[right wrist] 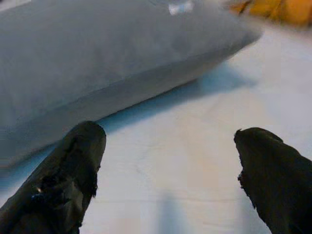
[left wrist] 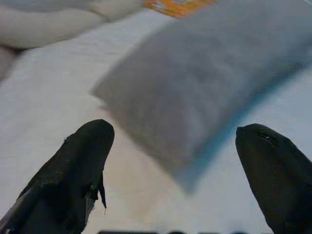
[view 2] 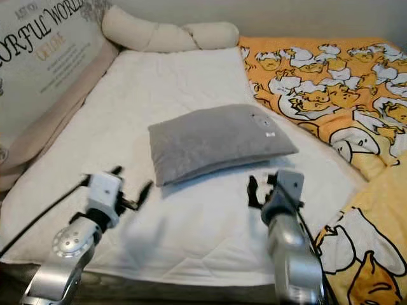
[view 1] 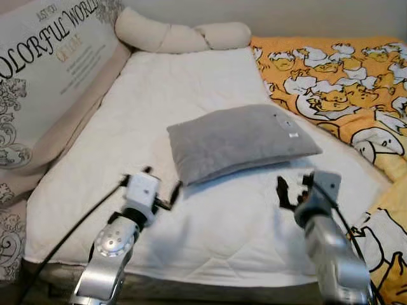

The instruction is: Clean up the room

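Observation:
A grey pillow (view 1: 241, 140) lies flat in the middle of the white mattress (view 1: 191, 82). My left gripper (view 1: 162, 190) hovers just in front of the pillow's near left corner, fingers (left wrist: 83, 165) spread open with nothing between them. My right gripper (view 1: 291, 190) is raised near the pillow's front right edge, also open and empty. The right wrist view has the pillow's long side (right wrist: 112, 63) close ahead, beyond the two black fingers (right wrist: 73, 170).
A long cream bolster (view 1: 181, 35) lies along the far edge of the bed. An orange duck-print blanket (view 1: 337, 82) covers the right side and spills toward me. A large printed cushion (view 1: 44, 70) leans on the left.

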Controlling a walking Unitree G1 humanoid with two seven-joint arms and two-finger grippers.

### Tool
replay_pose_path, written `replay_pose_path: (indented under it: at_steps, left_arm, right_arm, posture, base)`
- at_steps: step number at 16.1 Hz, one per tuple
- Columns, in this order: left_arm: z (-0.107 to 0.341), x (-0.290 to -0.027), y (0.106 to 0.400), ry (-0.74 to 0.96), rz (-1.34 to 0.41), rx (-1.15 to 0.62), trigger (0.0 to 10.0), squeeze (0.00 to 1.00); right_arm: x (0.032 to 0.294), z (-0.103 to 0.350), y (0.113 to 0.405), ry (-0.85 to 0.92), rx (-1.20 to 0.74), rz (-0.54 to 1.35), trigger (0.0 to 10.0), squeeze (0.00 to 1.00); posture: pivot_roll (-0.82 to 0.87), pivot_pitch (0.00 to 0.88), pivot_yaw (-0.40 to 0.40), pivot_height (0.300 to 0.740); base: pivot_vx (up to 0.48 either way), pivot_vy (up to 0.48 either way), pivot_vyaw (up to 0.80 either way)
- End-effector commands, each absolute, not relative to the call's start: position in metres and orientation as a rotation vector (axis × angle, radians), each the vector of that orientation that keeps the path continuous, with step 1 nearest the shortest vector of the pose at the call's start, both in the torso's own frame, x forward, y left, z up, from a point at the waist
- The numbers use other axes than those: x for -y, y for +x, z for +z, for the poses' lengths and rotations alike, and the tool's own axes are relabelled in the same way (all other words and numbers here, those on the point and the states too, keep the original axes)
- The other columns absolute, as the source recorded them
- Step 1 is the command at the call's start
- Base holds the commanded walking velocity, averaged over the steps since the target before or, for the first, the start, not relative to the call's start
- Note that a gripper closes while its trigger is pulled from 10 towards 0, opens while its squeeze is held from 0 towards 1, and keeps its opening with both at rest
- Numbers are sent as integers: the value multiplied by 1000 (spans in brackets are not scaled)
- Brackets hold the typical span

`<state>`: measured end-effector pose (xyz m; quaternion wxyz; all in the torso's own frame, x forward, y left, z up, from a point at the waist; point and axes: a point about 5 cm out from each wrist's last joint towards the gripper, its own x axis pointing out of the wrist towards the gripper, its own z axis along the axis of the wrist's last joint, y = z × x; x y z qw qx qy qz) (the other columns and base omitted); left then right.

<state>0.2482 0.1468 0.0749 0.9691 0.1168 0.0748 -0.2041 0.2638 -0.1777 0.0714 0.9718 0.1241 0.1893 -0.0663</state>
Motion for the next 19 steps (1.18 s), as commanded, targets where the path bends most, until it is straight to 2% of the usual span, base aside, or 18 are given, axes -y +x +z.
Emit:
replay_pose_path:
  at_steps: [1,4,8,9,11,12,13,15,19]
  left_arm:
    - [72,-144,247,275,-495,-177,10000,0]
    - [78,-143,249,310,-594,-171,10000,0]
    - [89,-145,254,361,-672,-140,10000,0]
    - [91,-147,254,369,-683,-140,10000,0]
    - [92,-147,251,375,-692,-145,10000,0]
    - [93,-147,244,388,-720,-155,10000,0]
    - [94,-147,242,390,-725,-155,10000,0]
    - [104,-150,232,403,-731,-137,10000,0]
    - [122,-155,215,418,-711,-105,10000,0]
  right_arm:
    - [176,68,274,399,-398,-134,10000,1000]
    - [174,72,312,635,-368,-106,10000,1000]
    - [176,76,350,621,-386,-92,10000,1000]
    - [173,79,358,691,-403,-101,10000,0]
    - [169,77,362,785,-443,-129,10000,0]
    - [161,71,362,856,-501,-154,10000,0]
    - [159,71,363,870,-504,-157,10000,0]
    - [155,80,369,938,-461,-176,10000,0]
    - [163,85,373,886,-426,-217,10000,0]
  posture:
    - [-10,0,61,740]
    - [19,0,55,740]
    - [70,0,47,740]
    - [89,0,43,740]
    - [109,0,39,740]
    - [145,28,30,740]
    - [151,34,28,740]
    - [205,101,15,740]
    - [253,234,-8,740]
  base:
    - [0,0,0]
    - [0,0,0]
    - [0,0,0]
    - [0,0,0]
    - [0,0,0]
    - [0,0,0]
    - [0,0,0]
    - [0,0,0]
    - [0,0,0]
